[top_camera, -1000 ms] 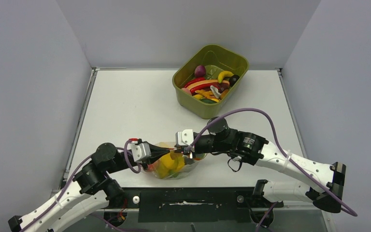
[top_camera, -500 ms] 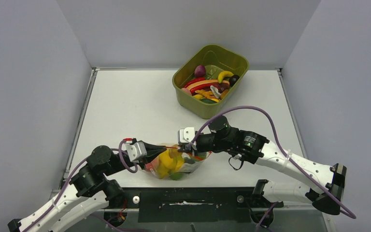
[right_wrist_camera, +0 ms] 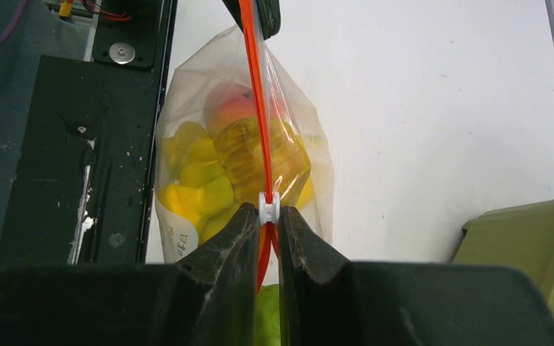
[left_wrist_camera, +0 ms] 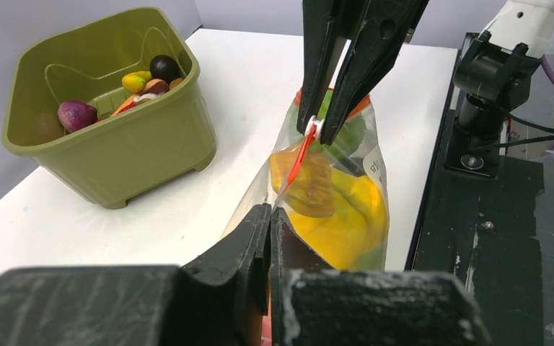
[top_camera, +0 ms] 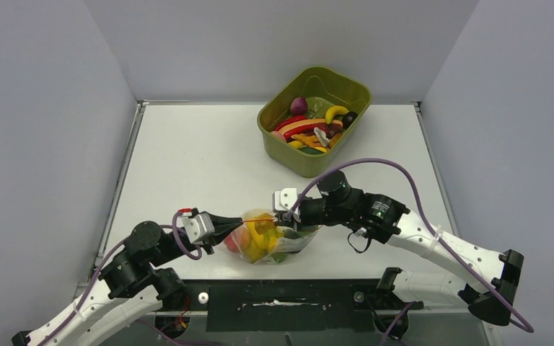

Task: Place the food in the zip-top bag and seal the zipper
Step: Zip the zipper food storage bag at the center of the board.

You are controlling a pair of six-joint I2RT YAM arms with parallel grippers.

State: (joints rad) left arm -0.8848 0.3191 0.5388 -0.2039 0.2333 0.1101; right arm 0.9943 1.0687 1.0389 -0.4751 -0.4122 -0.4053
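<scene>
The clear zip-top bag hangs between my two grippers near the table's front edge, holding yellow, green and peach toy food. Its orange-red zipper is stretched taut between them. My left gripper is shut on the bag's left end of the zipper; in the left wrist view the jaws are pressed together on it. My right gripper is shut on the white slider on the zipper, also seen in the left wrist view. A short stretch of zipper behind the slider still gapes.
An olive-green tub at the back right holds several more toy foods, also seen in the left wrist view. The black mounting rail runs along the table's near edge just in front of the bag.
The right gripper and the bag have shifted right. The right gripper has moved right along the zipper with the slider, and the bag now hangs more stretched out between them.
</scene>
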